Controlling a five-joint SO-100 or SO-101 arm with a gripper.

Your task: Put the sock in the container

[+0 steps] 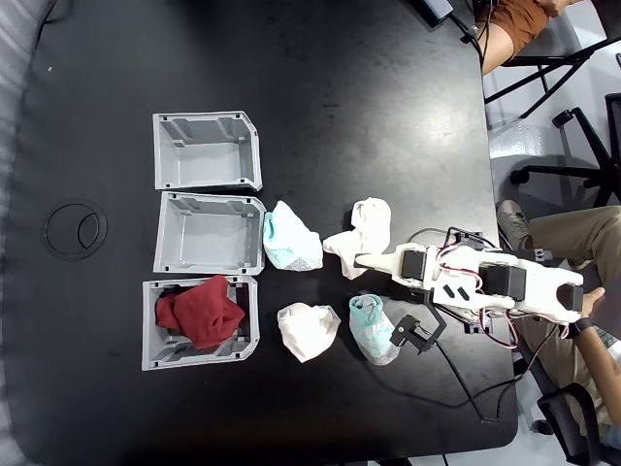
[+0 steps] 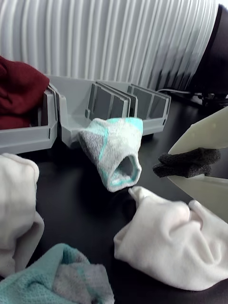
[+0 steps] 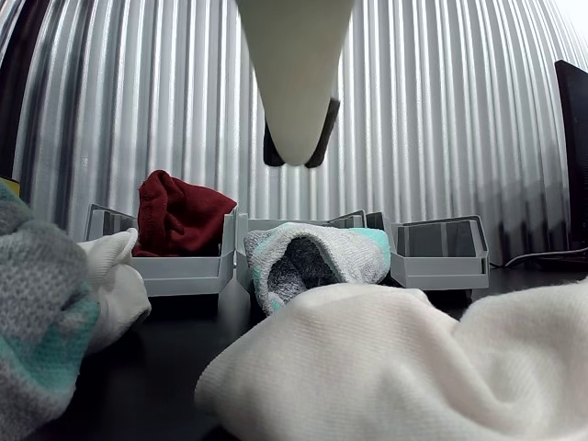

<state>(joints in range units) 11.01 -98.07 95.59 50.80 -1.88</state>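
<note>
We see the sock (image 1: 201,311) as soft, fuzzy dark red cloth, lying in the container (image 1: 153,325), which looks like smooth, matt light grey plastic with ribbed inner walls. The white sock (image 2: 166,242) near the wrist camera shows a fine knitted weave, and the white-and-teal sock (image 2: 113,149) has a coarser, nubbly knit. The table (image 1: 340,97) looks matt black and smooth, the gripper (image 2: 192,164) is smooth off-white plastic with a dark spongy pad, and the wall (image 3: 441,110) behind looks like corrugated, faintly shiny sheet.
</note>
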